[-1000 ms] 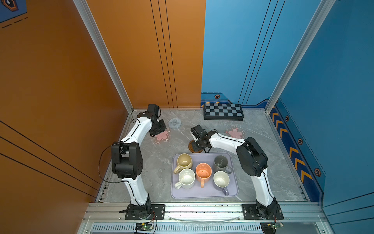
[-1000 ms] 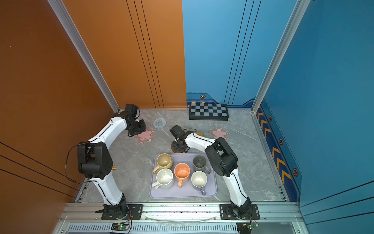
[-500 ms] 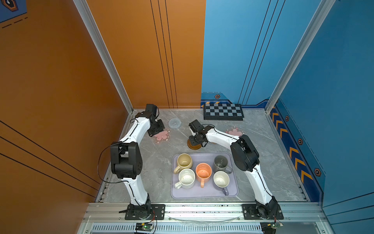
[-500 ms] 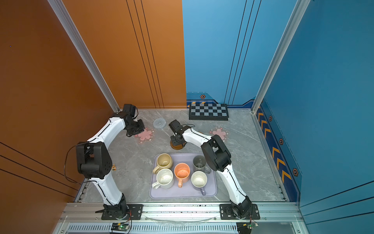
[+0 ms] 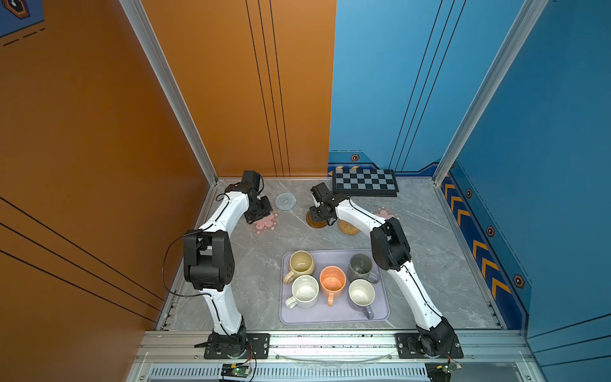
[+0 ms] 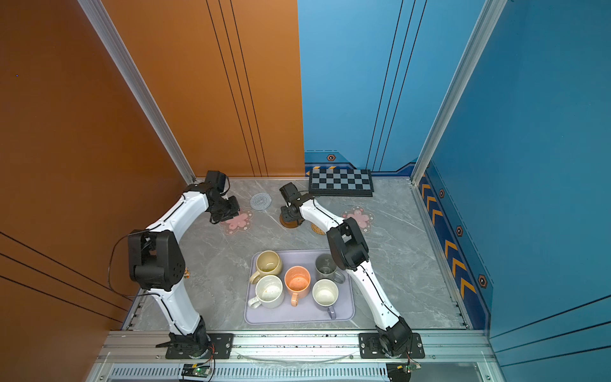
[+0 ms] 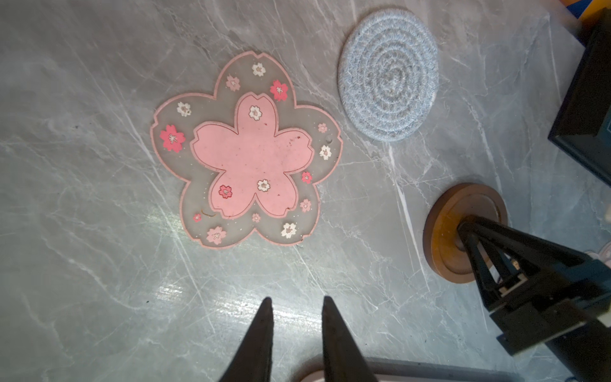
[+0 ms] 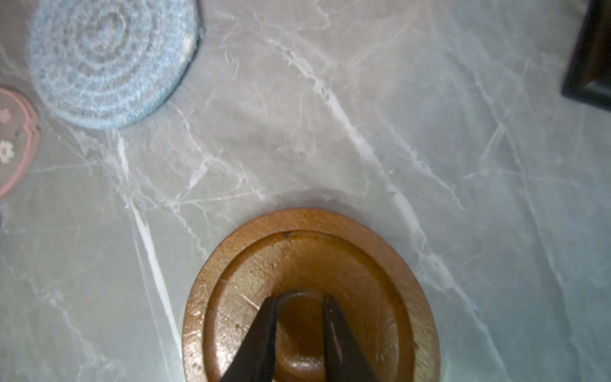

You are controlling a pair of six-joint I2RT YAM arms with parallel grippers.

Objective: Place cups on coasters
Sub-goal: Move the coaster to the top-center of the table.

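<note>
Found all five cups on tray, near centre, unplaced. Slid brown coaster toward the back with right gripper, narrowly parted and empty, far centre. Held left gripper likewise parted, empty, beside far-left pink coaster.

Upright, mouths up, close together on the lavender tray: beige mug and grey mug at the back, orange mug in the middle, white speckled mug and lavender mug (white inside) in front. Flat on the table beyond: grey spiral coaster, pink flower coaster near it, brown ringed coaster, rattan coaster just beside that, second pink flower coaster farther right.
</note>
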